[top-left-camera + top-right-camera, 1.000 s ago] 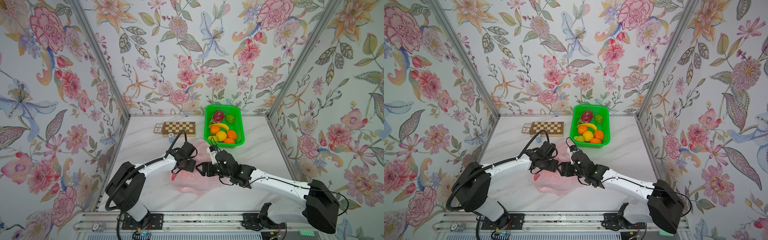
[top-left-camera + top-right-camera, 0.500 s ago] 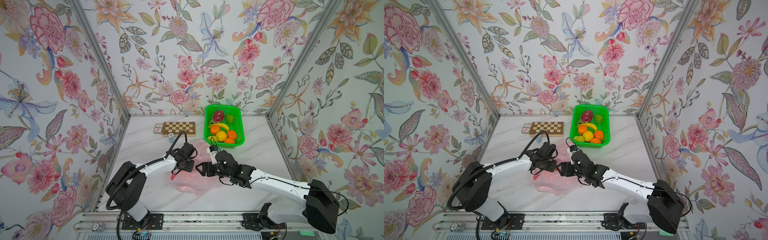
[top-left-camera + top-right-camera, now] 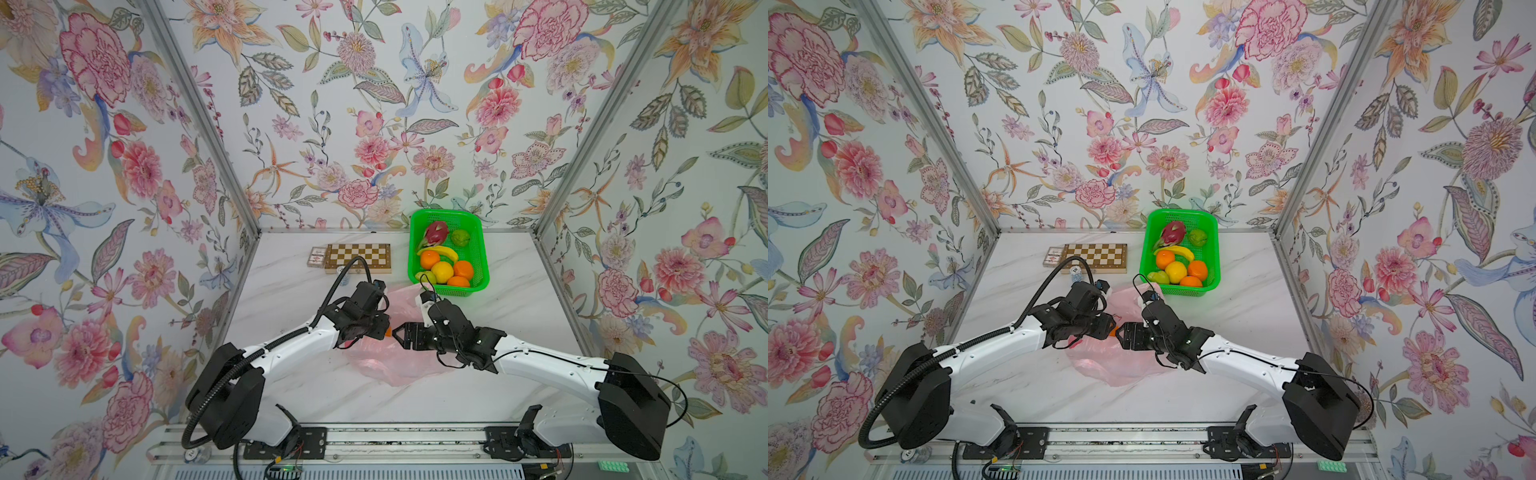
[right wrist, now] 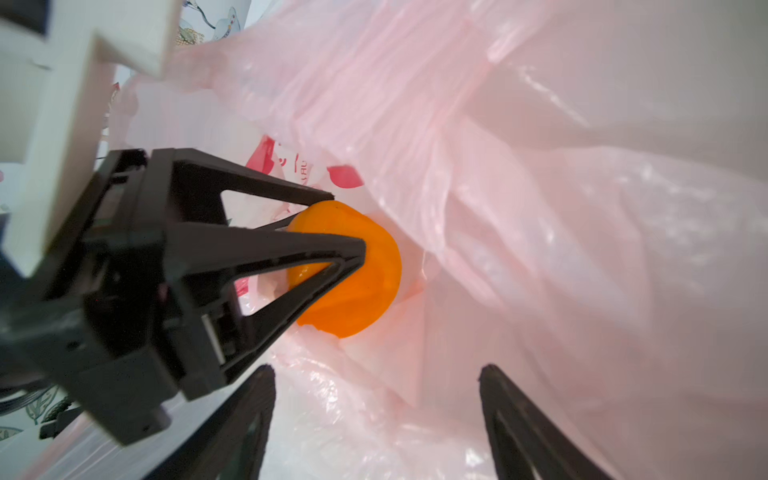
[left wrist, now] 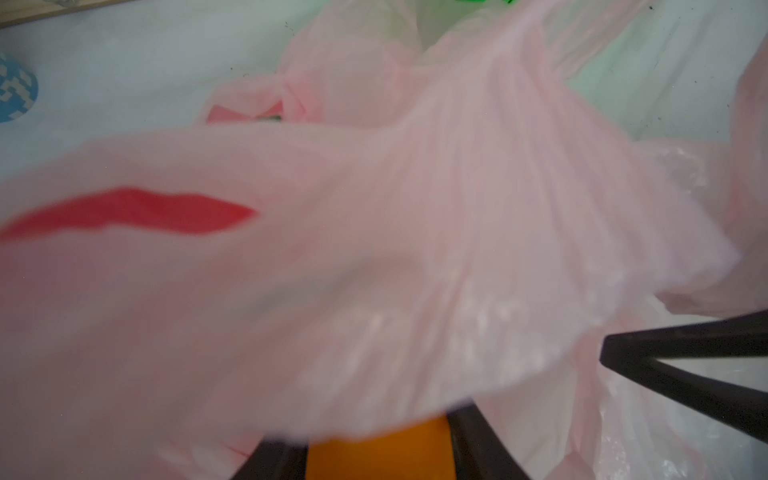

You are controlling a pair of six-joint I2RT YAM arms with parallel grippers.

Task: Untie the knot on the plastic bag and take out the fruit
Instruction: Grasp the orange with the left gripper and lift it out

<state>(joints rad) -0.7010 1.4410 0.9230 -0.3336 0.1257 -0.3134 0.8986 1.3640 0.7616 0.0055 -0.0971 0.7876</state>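
Left gripper is clamped on 1 orange inside the bag. The right gripper is spread wide just short of that orange, holding nothing, with loose film around both. Knot not visible, and the bag mouth looks open. Risks: the grip looks shallow, so the orange could roll off the fingertips on pull-out. Film draped over the left gripper could also snag and drag the whole bag along, since the right gripper isn't pinning it.
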